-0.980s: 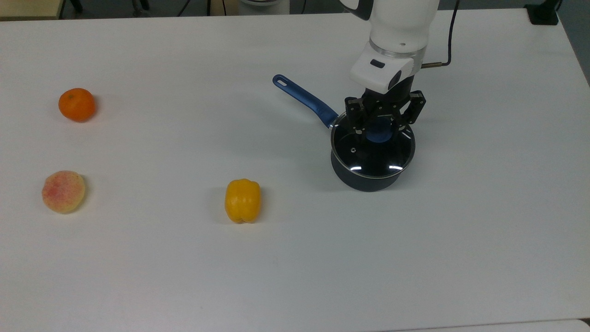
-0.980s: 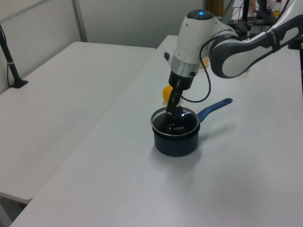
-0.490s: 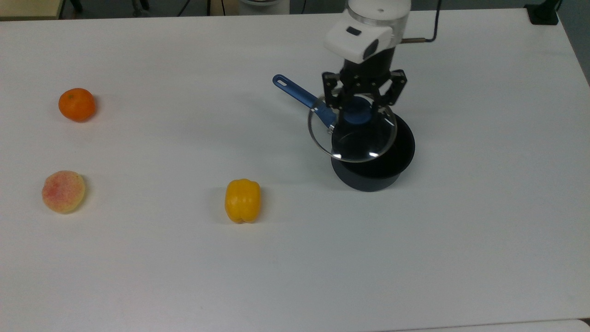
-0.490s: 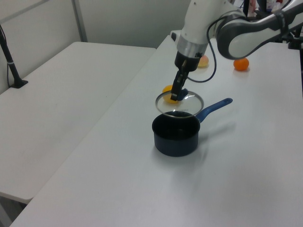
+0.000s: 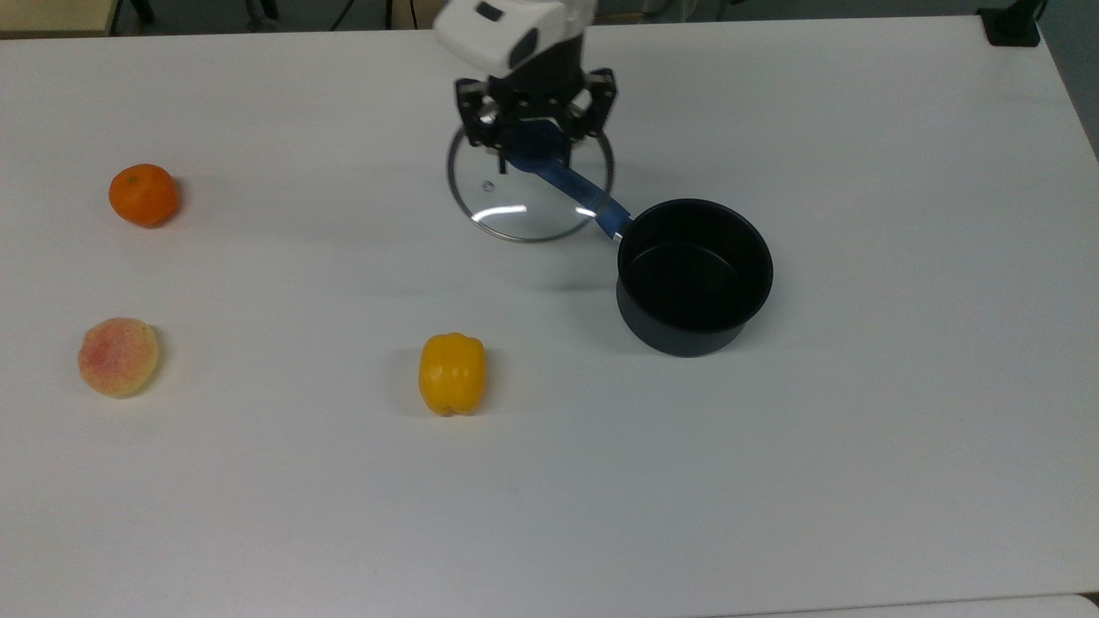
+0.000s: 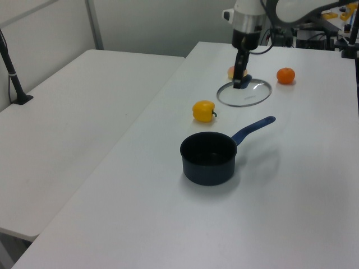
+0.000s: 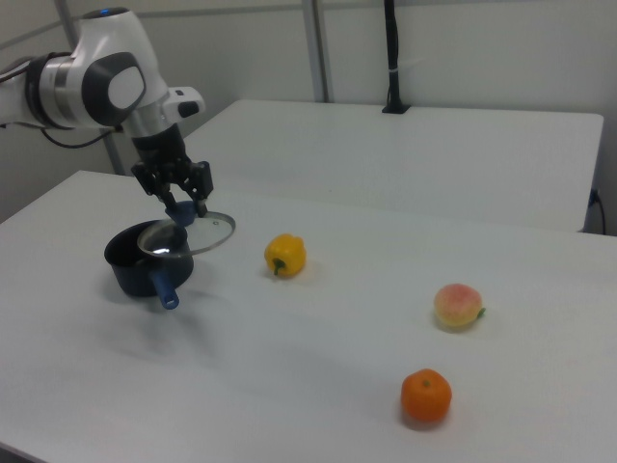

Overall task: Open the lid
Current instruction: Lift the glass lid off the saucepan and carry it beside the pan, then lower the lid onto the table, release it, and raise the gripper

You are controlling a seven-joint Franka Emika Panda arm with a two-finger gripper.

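My end effector [image 5: 534, 129] is gripping the blue knob [image 5: 534, 140] of the lid [image 5: 524, 202], a clear glass disc with thin metal rim, hanging level.

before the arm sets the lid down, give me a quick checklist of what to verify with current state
1. Grip on the knob: the gripper is closed on the lid by its blue knob. ok.
2. Lid clear of the saucepan: the pan stands open and the lid is off to the top view's left of it. ok.
3. Lid off the table: in the right view it hangs in the air, above the pan's handle. ok.
4. Landing spot free: the handle lies under the lid's edge in the top view. not ok here.
5. Yellow pepper out of the way: apart from the lid. ok.
6. Lid level: cannot tell.
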